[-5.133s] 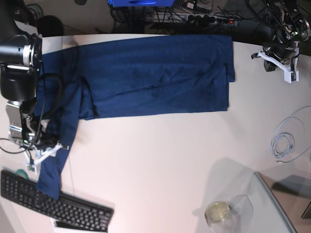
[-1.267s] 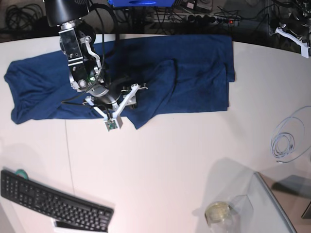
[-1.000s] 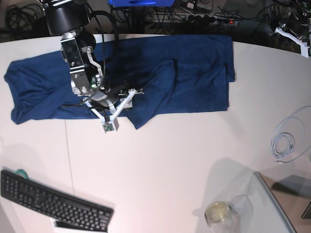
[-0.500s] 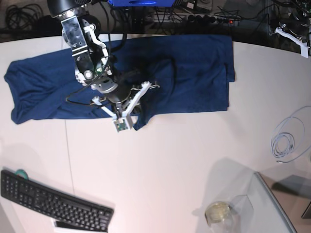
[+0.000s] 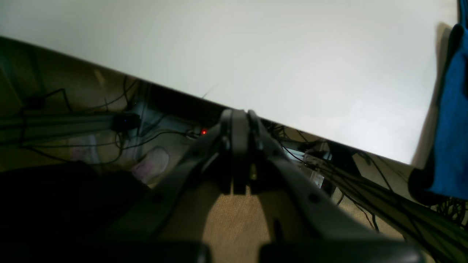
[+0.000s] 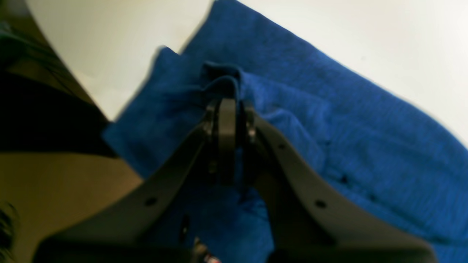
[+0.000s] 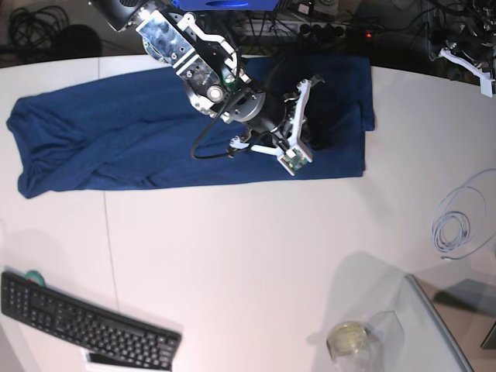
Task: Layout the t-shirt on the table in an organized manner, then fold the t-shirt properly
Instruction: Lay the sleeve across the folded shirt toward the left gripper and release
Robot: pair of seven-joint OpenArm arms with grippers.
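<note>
While the near part of the counter (image 7: 256, 256) carries only clutter, a keyboard (image 7: 85, 322) at one corner, a glass panel (image 7: 434, 325) and a coiled cable (image 7: 457, 225) at the other, the work sits further back. The shirt (image 7: 116, 132) lies along the far edge as one long band, mostly flat.

The right hand (image 7: 298, 128) is over the shirt's end on the cable side, jaws pressed together on a small ridge of cloth; the wrist view shows a fold of fabric rising between the fingertips (image 6: 228, 104). Judgement: it pinches there to drag that layer across and take a wrinkle out, part of the laying-out step, folding not yet begun.

The left hand (image 7: 469, 66) is parked at the far corner past the shirt, jaws shut on nothing, clear of the cloth so it does not snag it.

Change: earlier the right hand was near the band's middle at the front hem, where a flap bulged out. Now it has travelled toward the cable end, the bulge is gone, and the front hem runs nearly straight.
</note>
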